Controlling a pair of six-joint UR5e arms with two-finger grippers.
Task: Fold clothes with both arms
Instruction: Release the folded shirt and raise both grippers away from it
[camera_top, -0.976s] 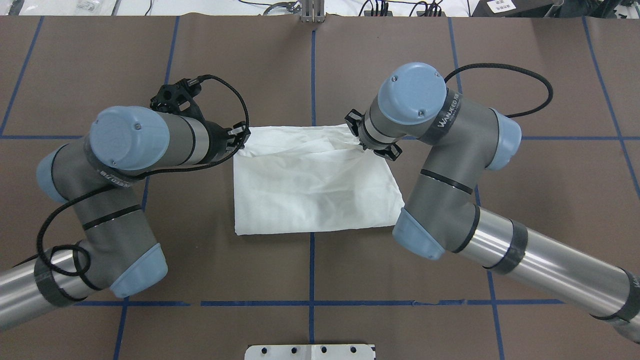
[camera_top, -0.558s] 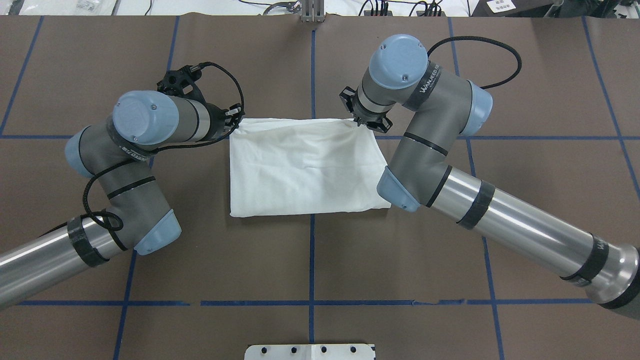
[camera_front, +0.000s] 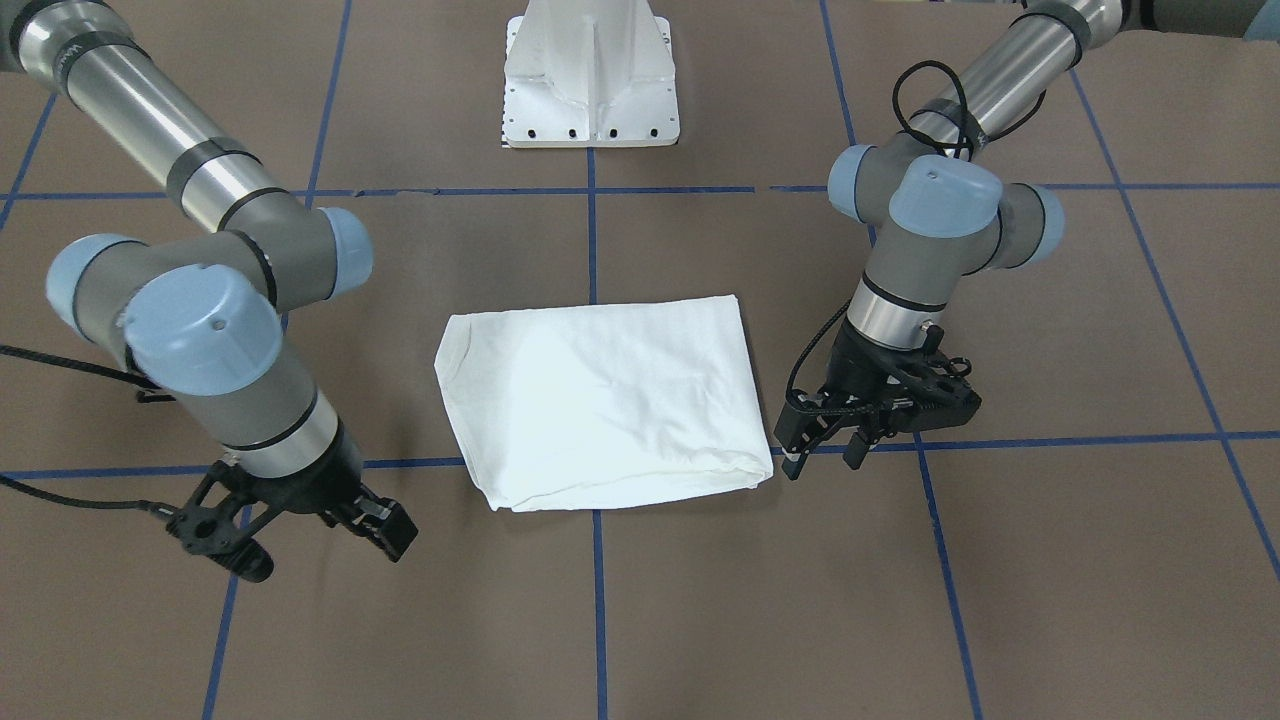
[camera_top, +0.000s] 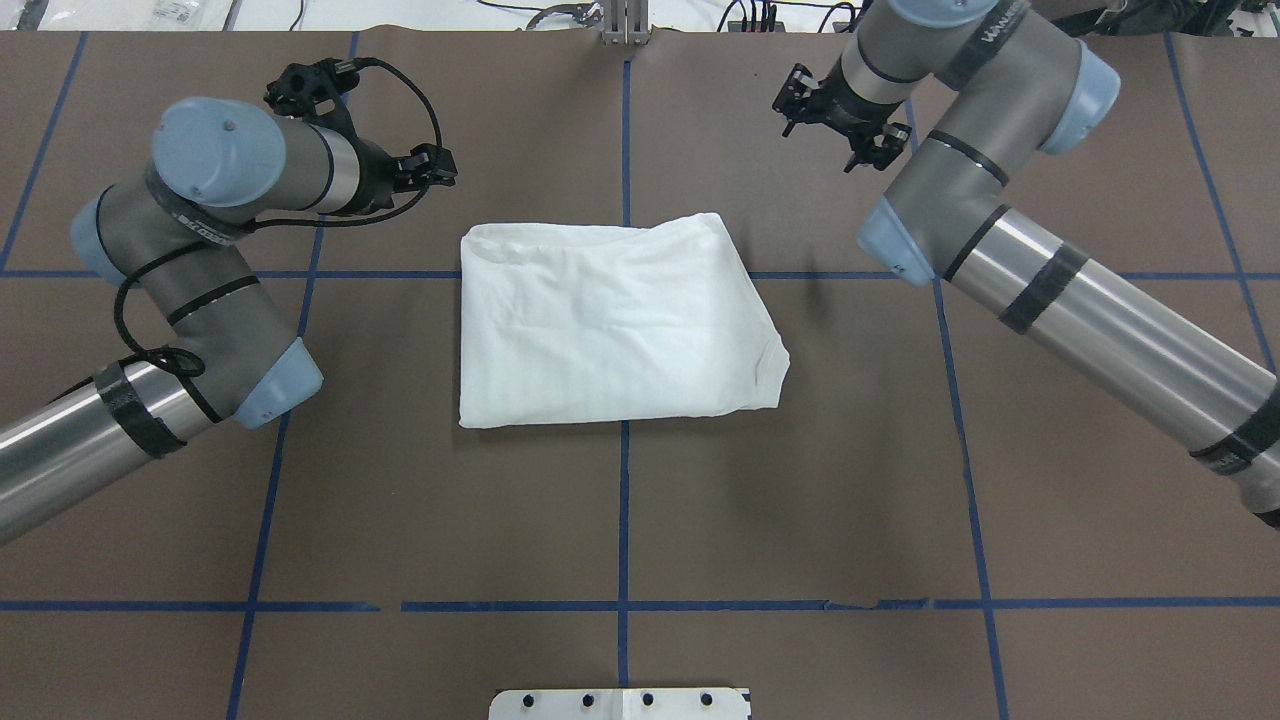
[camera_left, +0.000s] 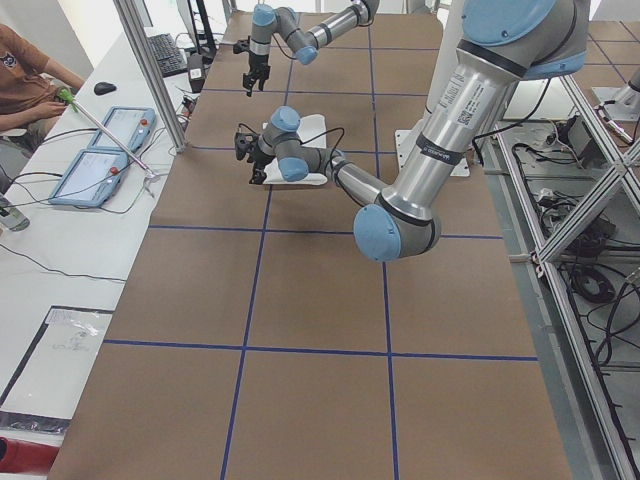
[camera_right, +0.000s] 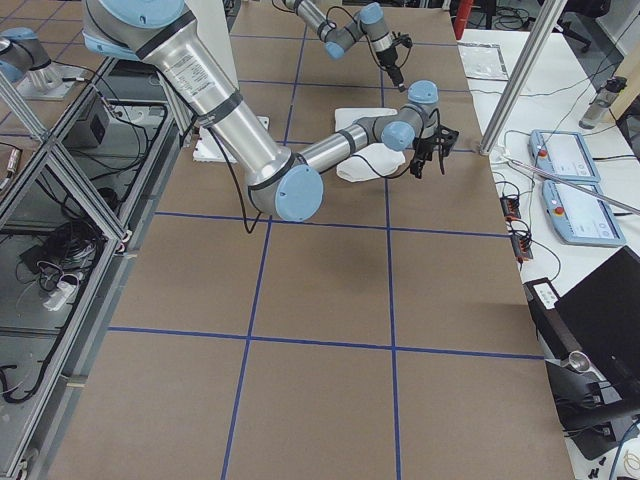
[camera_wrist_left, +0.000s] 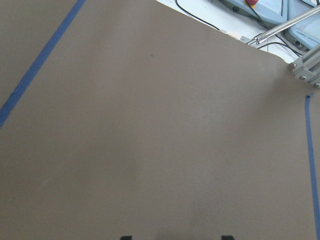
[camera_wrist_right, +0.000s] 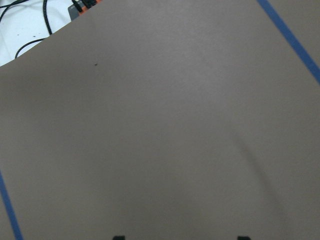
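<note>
The white T-shirt (camera_top: 620, 320) lies folded into a flat rectangle on the brown table, printed text hidden; it also shows in the front-facing view (camera_front: 600, 400). My left gripper (camera_top: 432, 166) is open and empty, off the shirt's far left corner, and shows in the front-facing view (camera_front: 825, 458) just beside that corner. My right gripper (camera_top: 866, 148) is open and empty, beyond the shirt's far right corner, well apart from it (camera_front: 388, 530). Both wrist views show mostly bare table, with fingertips apart at the bottom edge.
Blue tape lines (camera_top: 624, 605) grid the brown table cover. The white pedestal base (camera_front: 592, 75) stands on the robot's side. An operator (camera_left: 30, 85) sits at the far side with teach pendants (camera_left: 100, 150) on a white bench.
Both grippers have let go of the shirt's far edge and pulled away, outward and toward the far side. The shirt now lies flat, folded in half.
</note>
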